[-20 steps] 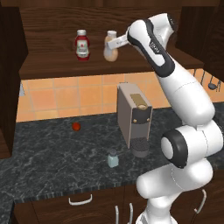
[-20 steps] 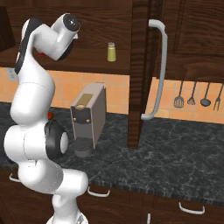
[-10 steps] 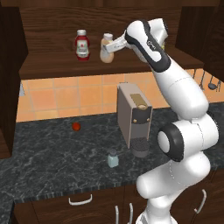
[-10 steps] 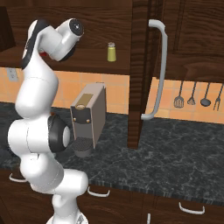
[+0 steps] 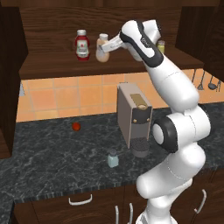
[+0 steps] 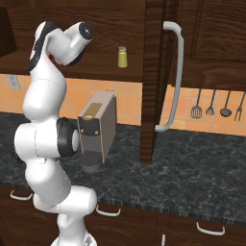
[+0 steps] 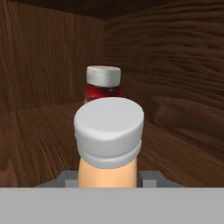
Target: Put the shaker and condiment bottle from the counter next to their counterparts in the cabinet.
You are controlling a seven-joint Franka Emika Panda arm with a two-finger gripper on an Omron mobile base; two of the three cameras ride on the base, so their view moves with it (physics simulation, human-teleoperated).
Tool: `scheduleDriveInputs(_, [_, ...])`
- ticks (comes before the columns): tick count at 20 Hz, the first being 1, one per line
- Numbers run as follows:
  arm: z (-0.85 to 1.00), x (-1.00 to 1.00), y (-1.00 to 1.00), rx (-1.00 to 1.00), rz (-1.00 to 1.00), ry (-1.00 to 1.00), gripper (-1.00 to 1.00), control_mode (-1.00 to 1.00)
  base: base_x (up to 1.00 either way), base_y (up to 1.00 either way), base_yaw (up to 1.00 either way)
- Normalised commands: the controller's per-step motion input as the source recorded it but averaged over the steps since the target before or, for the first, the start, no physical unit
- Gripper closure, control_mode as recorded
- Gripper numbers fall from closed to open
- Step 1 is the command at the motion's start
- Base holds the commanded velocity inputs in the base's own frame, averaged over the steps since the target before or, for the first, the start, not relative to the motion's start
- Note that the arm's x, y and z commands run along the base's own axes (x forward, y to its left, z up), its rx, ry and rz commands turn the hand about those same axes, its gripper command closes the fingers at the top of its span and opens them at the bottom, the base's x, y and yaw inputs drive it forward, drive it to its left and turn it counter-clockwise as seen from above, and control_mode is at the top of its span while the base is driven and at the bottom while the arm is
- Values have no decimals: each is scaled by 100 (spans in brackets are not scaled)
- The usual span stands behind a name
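At upper left of the frame we see the arm (image 6: 48, 96) reaching into the cabinet (image 6: 101, 29), where a yellow-green shaker (image 6: 123, 57) stands upright at top centre; a coffee machine (image 6: 97, 130) sits on the counter (image 6: 192, 163) below, utensils (image 6: 216, 105) hanging at right.

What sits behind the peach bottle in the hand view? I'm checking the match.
The red sauce bottle: its white cap and red shoulder show; the condiment bottle covers everything lower, including its label.

Glossy white rounded arm (image 5: 175, 92) — dark joints
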Motion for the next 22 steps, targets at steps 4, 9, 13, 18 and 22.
scheduleDriveInputs(4, [-6, 25, 0, 0, 3, 0, -100, -100, 0, 0, 0])
scheduleDriveInputs(9, [-10, 14, 0, 0, 3, -3, -100, -100, 0, 0, 0])
scheduleDriveInputs(13, [-11, 4, 1, 0, 1, -4, -100, -100, 0, 0, 0])
scheduleDriveInputs(18, [-1, -16, -4, 0, 2, -12, -100, -100, 0, 0, 0])
scheduleDriveInputs(22, [4, -37, -8, 0, 3, -21, -100, -100, 0, 0, 0])
